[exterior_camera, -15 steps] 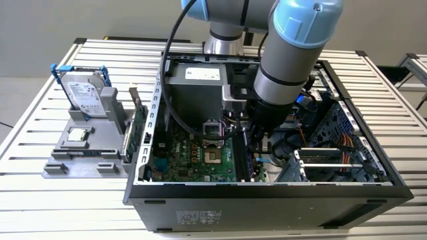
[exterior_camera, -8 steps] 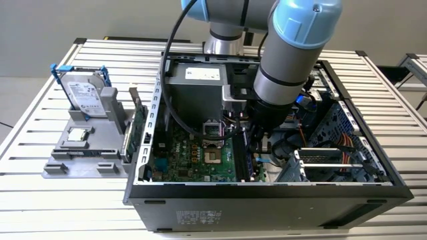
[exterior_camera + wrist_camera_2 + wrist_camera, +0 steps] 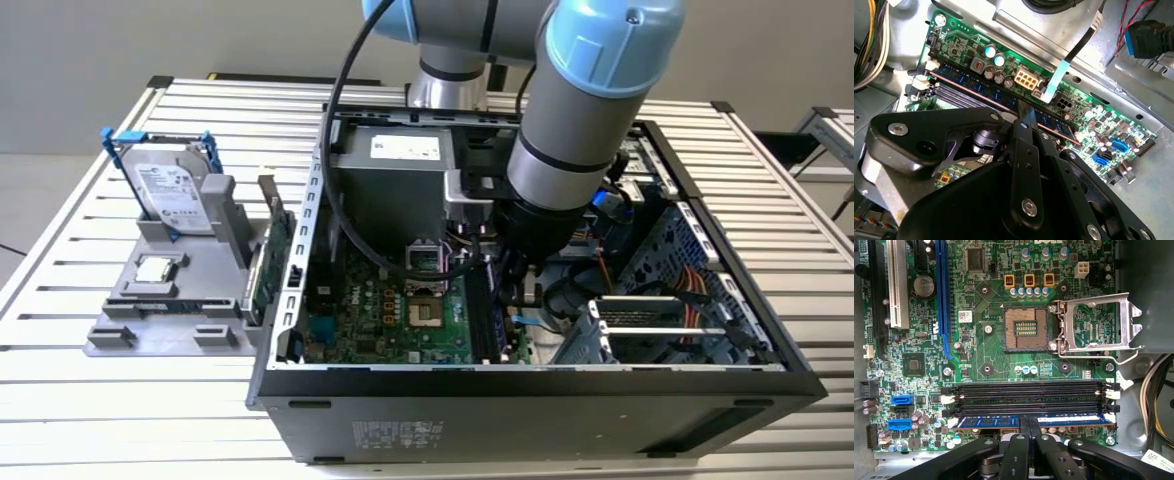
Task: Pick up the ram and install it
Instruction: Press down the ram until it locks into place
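The ram (image 3: 1074, 420) is a long thin stick with blue labels, lying along the outermost of the motherboard's memory slots, seated or nearly seated. In the second wrist view the ram (image 3: 971, 84) runs diagonally across the green board. My gripper (image 3: 1030, 424) straddles the stick at its middle, with its black fingers (image 3: 1019, 445) closed on either side of it. The same grip on the ram shows in the second wrist view at my gripper (image 3: 1026, 114). In the exterior view the arm (image 3: 574, 140) reaches down into the open computer case (image 3: 534, 400).
Empty black memory slots (image 3: 1024, 390) lie beside the ram, then the open CPU socket (image 3: 1026, 330) with its raised metal frame (image 3: 1099, 322). Cables (image 3: 869, 45) hang near the board's edge. Outside the case a grey holder (image 3: 160, 320) carries a hard drive (image 3: 174, 195), a small chip (image 3: 158, 268) and a green card (image 3: 274, 255).
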Robot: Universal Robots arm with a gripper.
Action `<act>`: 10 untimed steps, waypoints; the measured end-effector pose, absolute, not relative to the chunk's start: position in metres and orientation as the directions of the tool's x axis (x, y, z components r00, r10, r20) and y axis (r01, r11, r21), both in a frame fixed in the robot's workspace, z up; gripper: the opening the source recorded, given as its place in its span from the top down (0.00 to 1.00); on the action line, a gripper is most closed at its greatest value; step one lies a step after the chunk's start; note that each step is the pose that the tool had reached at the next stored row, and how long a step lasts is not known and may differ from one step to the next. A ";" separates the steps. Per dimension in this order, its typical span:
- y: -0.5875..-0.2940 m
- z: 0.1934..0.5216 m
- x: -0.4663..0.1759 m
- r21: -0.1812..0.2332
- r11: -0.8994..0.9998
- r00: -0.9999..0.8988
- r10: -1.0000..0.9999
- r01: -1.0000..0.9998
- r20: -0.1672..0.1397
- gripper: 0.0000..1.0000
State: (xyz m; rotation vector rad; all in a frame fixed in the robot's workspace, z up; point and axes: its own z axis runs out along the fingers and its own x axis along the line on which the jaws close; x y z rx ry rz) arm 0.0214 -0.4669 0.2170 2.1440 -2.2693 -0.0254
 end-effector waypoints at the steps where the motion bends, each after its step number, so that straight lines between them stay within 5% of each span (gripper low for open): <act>1: -0.467 0.217 0.021 0.025 0.057 -0.057 -0.998 -0.998 0.003 1.00; 10: -0.467 0.233 0.021 0.025 0.057 -0.057 -0.998 -0.998 0.000 1.00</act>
